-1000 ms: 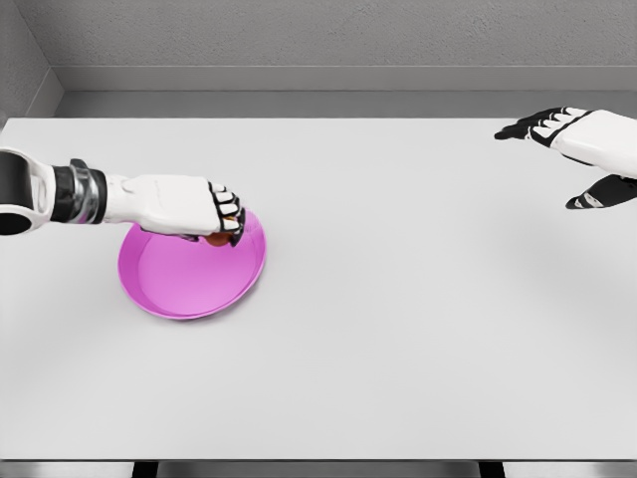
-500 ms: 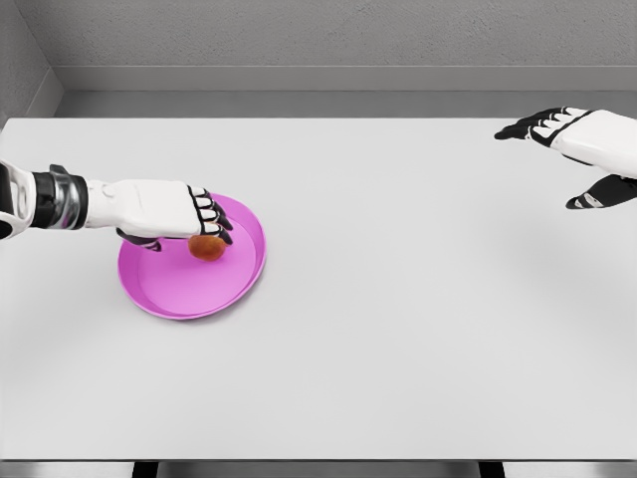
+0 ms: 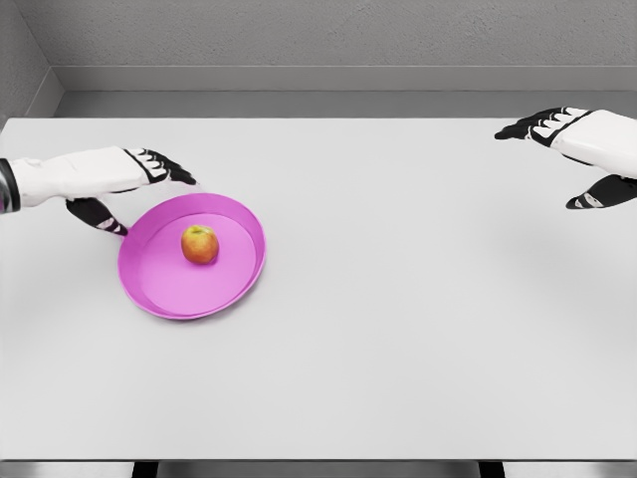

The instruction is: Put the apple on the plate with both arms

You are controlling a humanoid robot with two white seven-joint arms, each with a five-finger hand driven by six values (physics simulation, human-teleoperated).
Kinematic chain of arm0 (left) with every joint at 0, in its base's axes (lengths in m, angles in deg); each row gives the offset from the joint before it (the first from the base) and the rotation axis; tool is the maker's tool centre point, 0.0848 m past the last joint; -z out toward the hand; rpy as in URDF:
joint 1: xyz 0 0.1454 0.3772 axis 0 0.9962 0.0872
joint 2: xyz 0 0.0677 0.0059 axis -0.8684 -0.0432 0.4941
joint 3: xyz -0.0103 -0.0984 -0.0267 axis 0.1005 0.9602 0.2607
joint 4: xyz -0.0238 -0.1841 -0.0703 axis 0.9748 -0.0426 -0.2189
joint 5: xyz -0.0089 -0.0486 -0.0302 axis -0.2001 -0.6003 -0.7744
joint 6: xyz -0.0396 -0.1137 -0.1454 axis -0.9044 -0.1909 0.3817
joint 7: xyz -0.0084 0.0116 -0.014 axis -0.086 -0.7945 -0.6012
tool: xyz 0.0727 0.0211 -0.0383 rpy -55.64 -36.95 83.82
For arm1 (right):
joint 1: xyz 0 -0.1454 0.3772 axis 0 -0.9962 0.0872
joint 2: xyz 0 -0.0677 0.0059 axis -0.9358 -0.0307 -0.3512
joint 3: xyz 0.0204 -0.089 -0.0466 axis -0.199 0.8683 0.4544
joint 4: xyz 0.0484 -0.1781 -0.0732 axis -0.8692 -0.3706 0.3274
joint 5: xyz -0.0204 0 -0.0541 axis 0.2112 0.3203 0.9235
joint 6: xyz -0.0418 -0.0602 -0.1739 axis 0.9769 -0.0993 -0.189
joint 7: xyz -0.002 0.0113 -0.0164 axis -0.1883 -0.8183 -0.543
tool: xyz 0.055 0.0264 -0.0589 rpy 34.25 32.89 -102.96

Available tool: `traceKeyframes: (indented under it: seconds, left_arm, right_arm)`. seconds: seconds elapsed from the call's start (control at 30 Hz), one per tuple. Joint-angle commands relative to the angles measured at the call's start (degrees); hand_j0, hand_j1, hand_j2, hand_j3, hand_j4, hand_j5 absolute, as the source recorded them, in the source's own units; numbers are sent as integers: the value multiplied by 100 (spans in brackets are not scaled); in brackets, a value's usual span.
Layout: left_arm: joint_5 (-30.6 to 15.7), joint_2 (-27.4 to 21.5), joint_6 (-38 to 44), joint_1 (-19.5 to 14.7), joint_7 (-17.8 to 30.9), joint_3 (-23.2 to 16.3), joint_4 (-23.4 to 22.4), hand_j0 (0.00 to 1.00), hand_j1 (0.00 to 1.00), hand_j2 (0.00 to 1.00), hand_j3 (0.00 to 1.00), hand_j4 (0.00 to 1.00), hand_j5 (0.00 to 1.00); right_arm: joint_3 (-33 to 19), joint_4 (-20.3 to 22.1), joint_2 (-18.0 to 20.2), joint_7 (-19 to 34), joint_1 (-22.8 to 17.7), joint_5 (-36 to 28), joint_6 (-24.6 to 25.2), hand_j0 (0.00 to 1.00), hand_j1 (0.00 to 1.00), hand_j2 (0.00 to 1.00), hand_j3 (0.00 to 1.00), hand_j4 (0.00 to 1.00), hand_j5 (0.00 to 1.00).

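The apple (image 3: pixel 200 244) sits on the plate (image 3: pixel 159 294) near the tabletop's (image 3: pixel 398 329) left edge, so the placing looks done, and the empty, spread left hand (image 3: pixel 109 179) and right hand (image 3: pixel 582 149) need only retreat.

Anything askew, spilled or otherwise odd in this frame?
Nothing stands out. The apple sits upright inside the pink plate, which lies flat on the white table. The left hand is open beside the plate's far-left rim; the right hand is open at the far right.
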Motion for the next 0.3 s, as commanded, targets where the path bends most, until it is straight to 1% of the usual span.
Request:
traceKeyframes:
  seconds: [0.0,0.1,0.27]
  left_arm:
    - [-130,-43,10,35,-3,147,-299,100,100,100,100,100,100]
    - [-122,-43,10,53,-20,253,-370,100,100,100,100,100,100]
    - [-122,-43,10,114,-20,270,-370,100,100,100,100,100,100]
  right_arm:
    - [-1,1,6,-3,0,-18,9,100,100,100,100,100,100]
    - [-1,1,6,-3,0,-18,9,100,100,100,100,100,100]
    - [-1,-8,6,-3,0,-18,9,100,100,100,100,100,100]
